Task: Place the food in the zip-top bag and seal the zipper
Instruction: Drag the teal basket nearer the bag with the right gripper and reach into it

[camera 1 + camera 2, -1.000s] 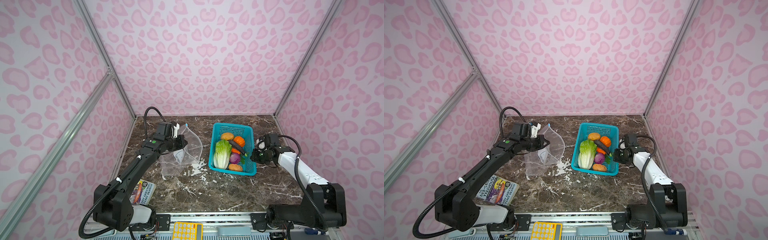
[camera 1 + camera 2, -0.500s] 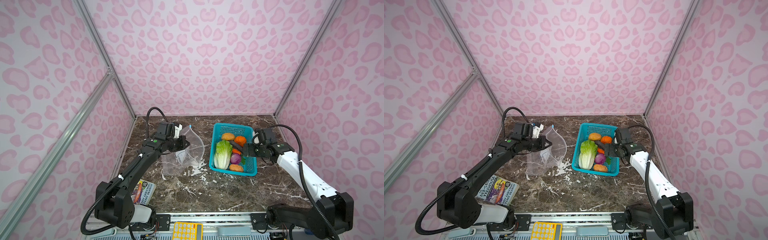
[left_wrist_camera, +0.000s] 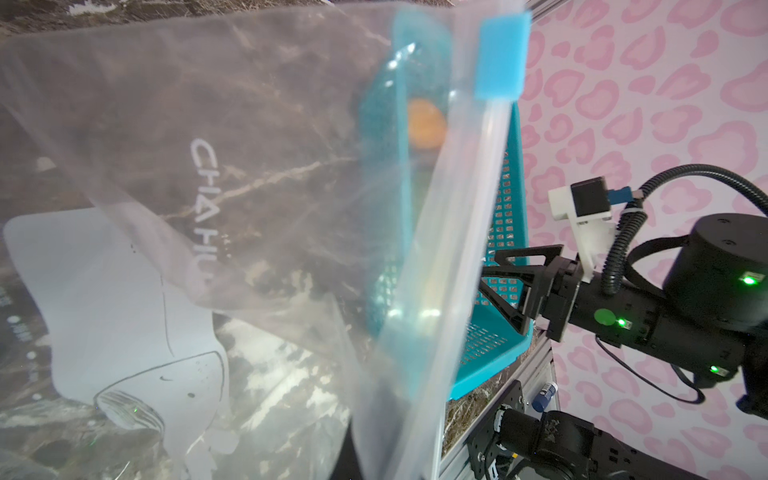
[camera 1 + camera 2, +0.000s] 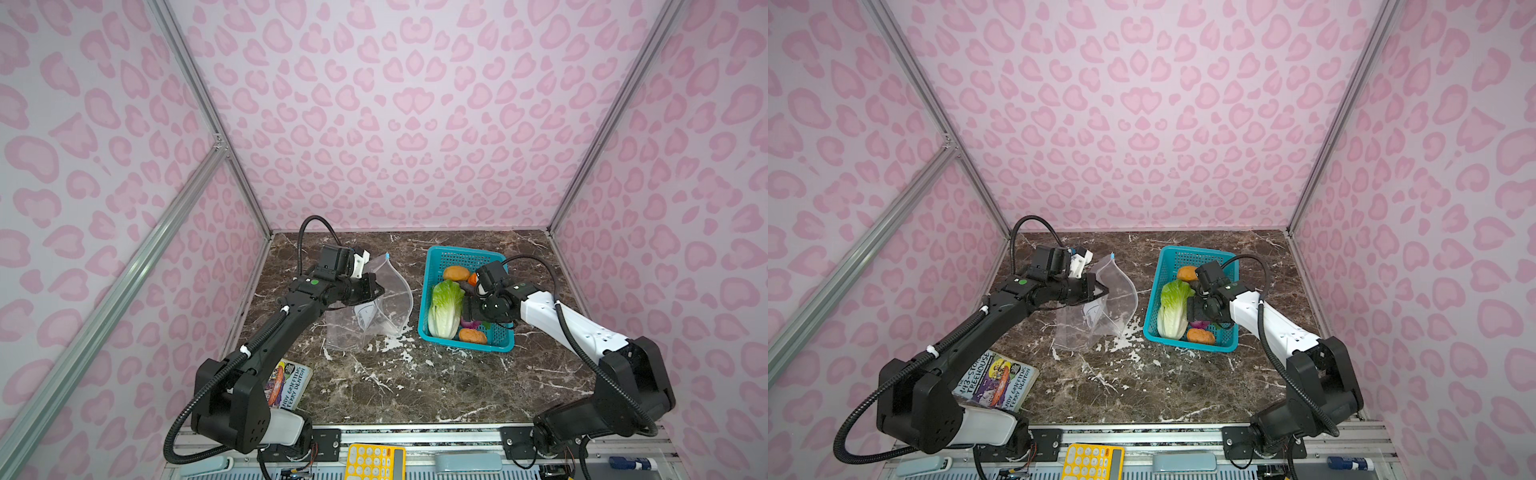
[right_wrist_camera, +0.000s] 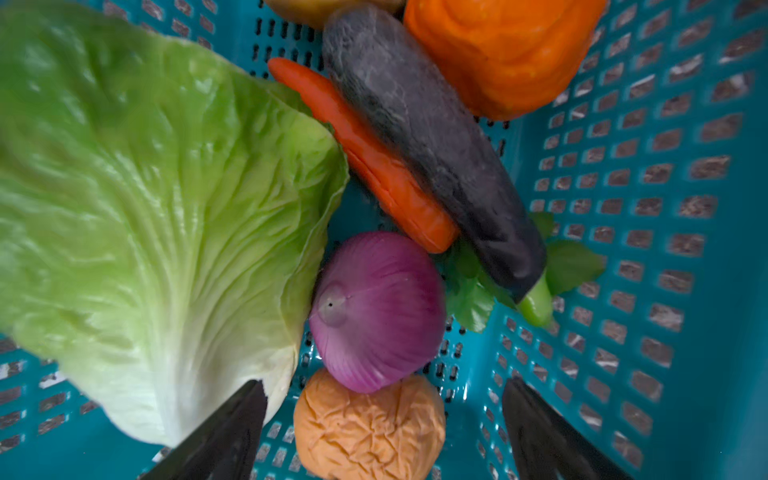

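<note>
Over the teal basket [image 4: 465, 254], toward the back-right corner of the desk [image 4: 415, 386], the R gripper [image 5: 382, 388] now hangs w/ jaws wide apart; a sec ago it sat outside the basket. Food, i.e. cabbage [image 4: 445, 307], onion [image 5: 376, 311] etc., all lies in there. L gripper [image 4: 377, 291] stays clamped on the bag [image 4: 395, 299], mouth open, zipper [image 3: 465, 232] undone. I think the first grab comes next.

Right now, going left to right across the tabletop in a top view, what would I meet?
Book → zip-top bag → teal basket, with the cabbage lying along the basket's left side.
</note>
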Available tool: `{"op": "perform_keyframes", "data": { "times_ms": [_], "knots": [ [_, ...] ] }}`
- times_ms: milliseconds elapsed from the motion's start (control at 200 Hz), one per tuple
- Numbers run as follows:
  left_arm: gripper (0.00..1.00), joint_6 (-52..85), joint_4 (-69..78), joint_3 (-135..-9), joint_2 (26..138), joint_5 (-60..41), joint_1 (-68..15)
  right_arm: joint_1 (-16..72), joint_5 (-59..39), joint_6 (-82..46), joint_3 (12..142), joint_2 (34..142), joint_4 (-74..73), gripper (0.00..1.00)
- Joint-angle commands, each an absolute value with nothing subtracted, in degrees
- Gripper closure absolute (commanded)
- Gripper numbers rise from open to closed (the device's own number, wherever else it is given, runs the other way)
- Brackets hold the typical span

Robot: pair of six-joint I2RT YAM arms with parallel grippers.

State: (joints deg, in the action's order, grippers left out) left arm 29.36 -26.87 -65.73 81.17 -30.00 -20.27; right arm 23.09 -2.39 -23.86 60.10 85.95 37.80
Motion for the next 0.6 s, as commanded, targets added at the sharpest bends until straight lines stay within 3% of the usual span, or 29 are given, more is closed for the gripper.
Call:
{"op": "perform_keyframes", "data": {
  "times_ms": [0,595],
  "knots": [
    [0.97,29.36,-25.51,-66.18,81.55,-30.81,-20.41,23.38,-2.36,-25.41,58.96,87.47,34.44,0.11],
    [0.97,29.31,-25.66,-66.27,81.60,-30.76,-20.61,23.39,-0.74,-28.78,56.56,95.46,25.76,0.14]
  ]
}}
